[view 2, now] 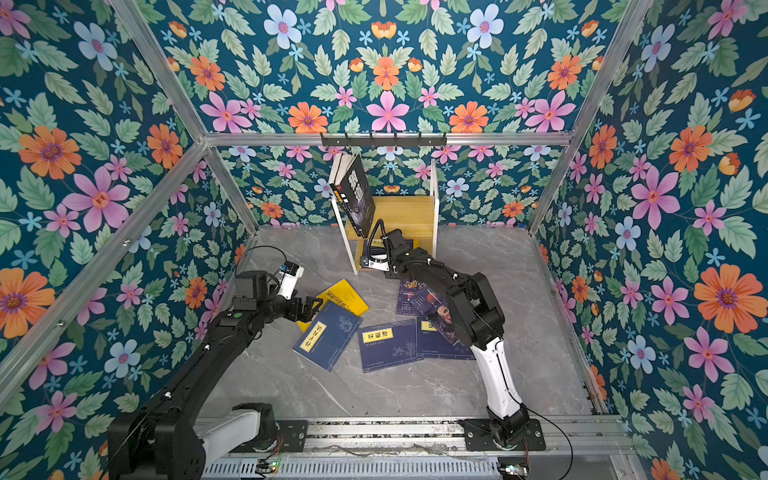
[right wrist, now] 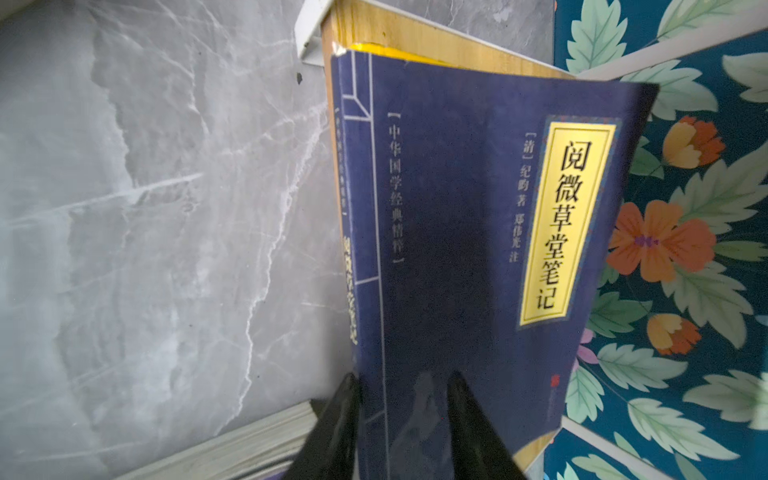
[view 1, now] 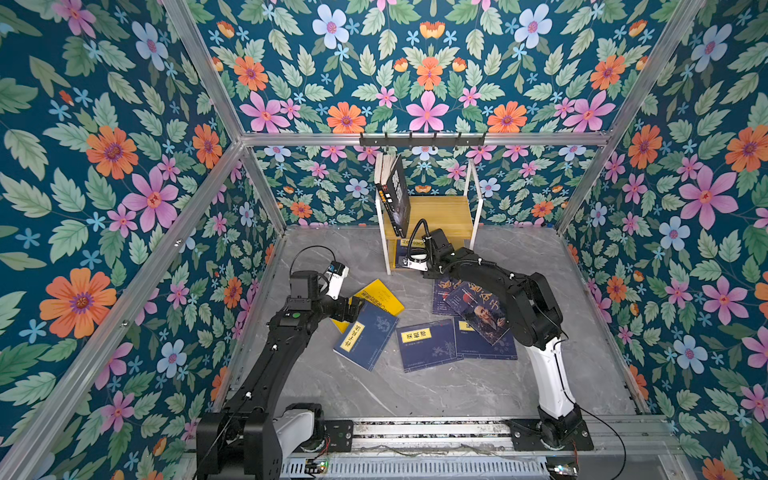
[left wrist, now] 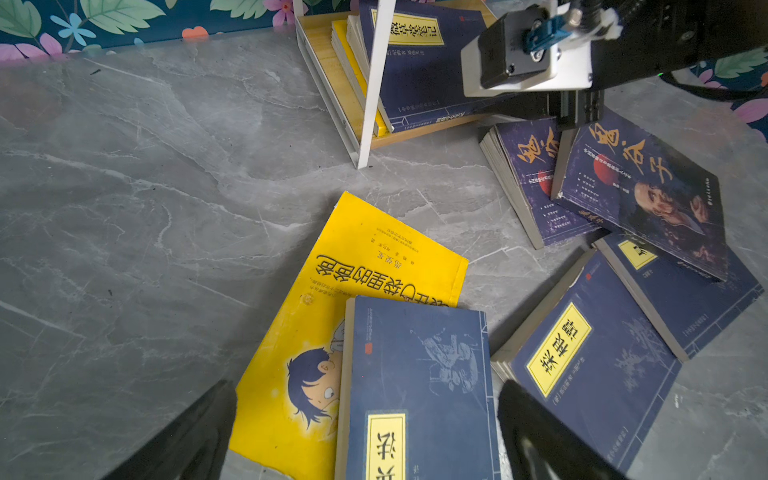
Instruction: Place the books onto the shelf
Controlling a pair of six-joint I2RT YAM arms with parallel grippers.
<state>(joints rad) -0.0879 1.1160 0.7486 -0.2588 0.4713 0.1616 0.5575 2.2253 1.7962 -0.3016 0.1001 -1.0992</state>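
Right wrist | right hand (right wrist: 402, 376) narrow, over shelved navy book (right wrist: 457, 208) | left hand (left wrist: 365, 384) wide

Loose books (view 1: 428, 345) lie before the part-filled shelf (view 1: 440, 212).

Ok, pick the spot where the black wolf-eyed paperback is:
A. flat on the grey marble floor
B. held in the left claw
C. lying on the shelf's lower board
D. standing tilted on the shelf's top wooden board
D: the black wolf-eyed paperback stands tilted on the top yellowish wooden board of the small white-framed shelf, at its left end in both top views.
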